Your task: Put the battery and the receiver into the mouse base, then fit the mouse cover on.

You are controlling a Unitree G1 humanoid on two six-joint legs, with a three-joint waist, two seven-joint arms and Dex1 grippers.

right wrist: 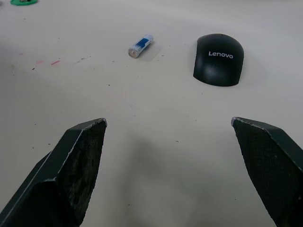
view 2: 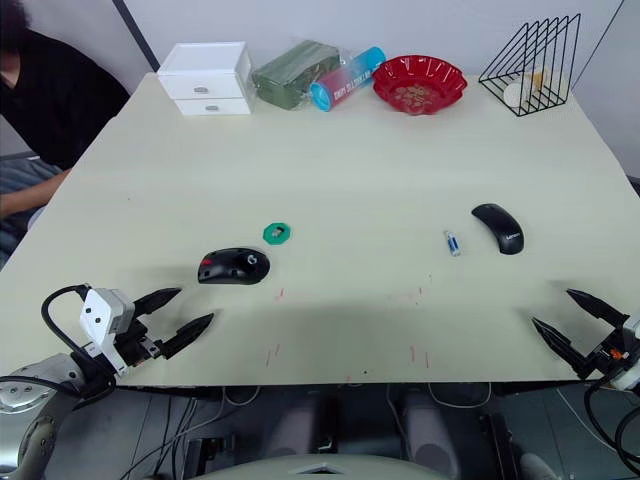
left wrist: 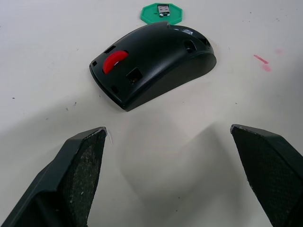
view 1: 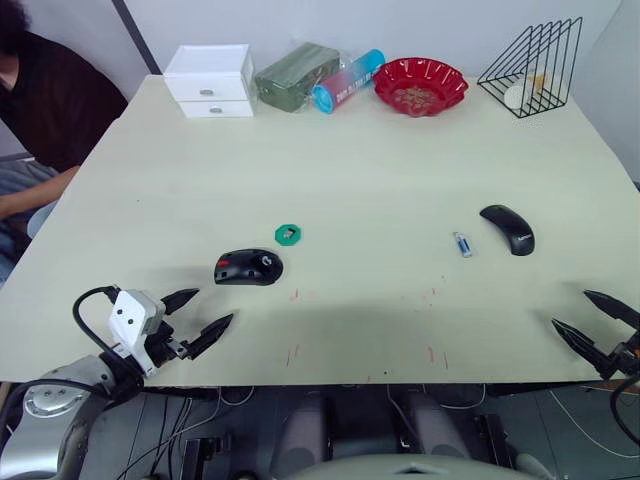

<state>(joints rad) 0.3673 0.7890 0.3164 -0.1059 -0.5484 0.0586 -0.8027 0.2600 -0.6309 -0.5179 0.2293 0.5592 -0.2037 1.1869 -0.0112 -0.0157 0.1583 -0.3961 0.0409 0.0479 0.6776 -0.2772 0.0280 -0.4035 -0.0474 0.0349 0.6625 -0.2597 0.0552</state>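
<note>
Nothing assembled yet; all four parts loose on the pale counter [view 1: 400, 180]. Left claw [view 1: 196, 313] spread wide and empty at the near edge, aimed at the mouse base [view 1: 248, 267] just beyond it. Right claw [view 1: 596, 320] likewise wide open, holding nothing, low at the near right corner. Battery [view 1: 462, 244] lying flat just beside the mouse cover [view 1: 508, 228], not touching, both well apart from the base. Receiver [left wrist: 163, 8] probably the small metal-ended nub resting on the green disc [view 1: 288, 234] just behind the base, though too small to be sure from the head views.

Likely handling: battery light, rigid, round, prone to roll, so best pinched across its middle. Receiver tiny and fiddly, needing a fingertip pinch on its sides. Base stiff with a glossy, curved back, likely slippery; best held across its flanks. Cover thin, smooth and light, probably flexing a little; best gripped at its long edges, not its crown
</note>
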